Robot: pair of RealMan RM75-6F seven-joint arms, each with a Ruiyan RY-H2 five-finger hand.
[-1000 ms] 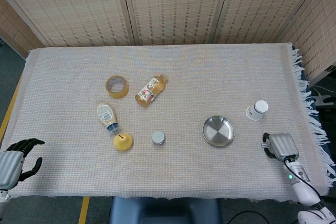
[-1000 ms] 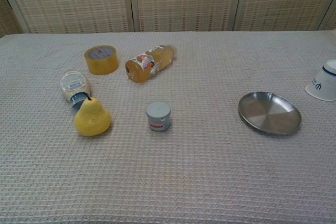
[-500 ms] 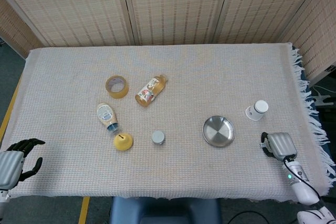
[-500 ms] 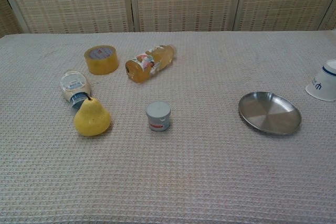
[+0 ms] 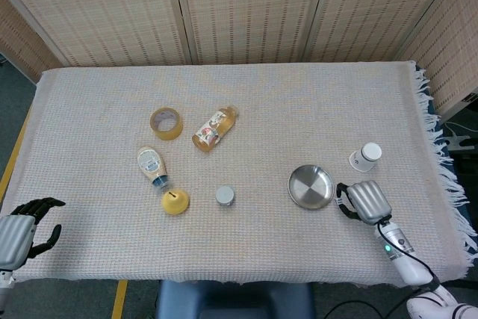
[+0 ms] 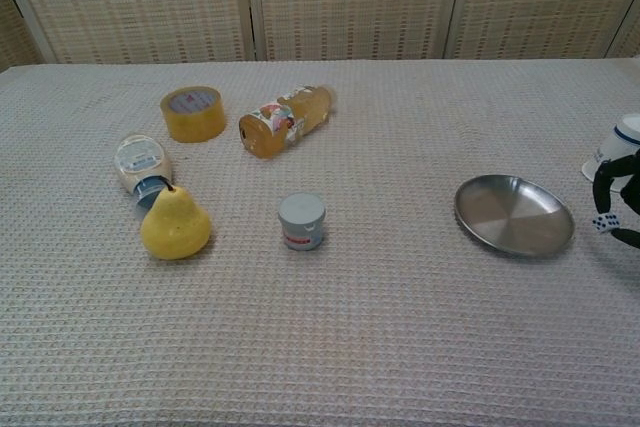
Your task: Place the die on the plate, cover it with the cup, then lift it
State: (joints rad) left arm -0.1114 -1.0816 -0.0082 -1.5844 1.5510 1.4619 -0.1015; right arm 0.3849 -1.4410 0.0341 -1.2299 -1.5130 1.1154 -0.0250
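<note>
From overhead I see my right hand (image 5: 364, 201) just at the plate's (image 5: 311, 187) four o'clock edge, back upward, its grasp hidden. The cup (image 5: 365, 157) stands at the plate's two o'clock. My left hand (image 5: 21, 231) rests at the tablecloth's (image 5: 299, 102) seven o'clock corner, fingers spread.

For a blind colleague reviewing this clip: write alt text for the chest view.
At the far right edge, the right hand holds a white die beside an empty steel plate, with a white cup just behind. A pear, small can, tape roll and two bottles lie to the left.
</note>
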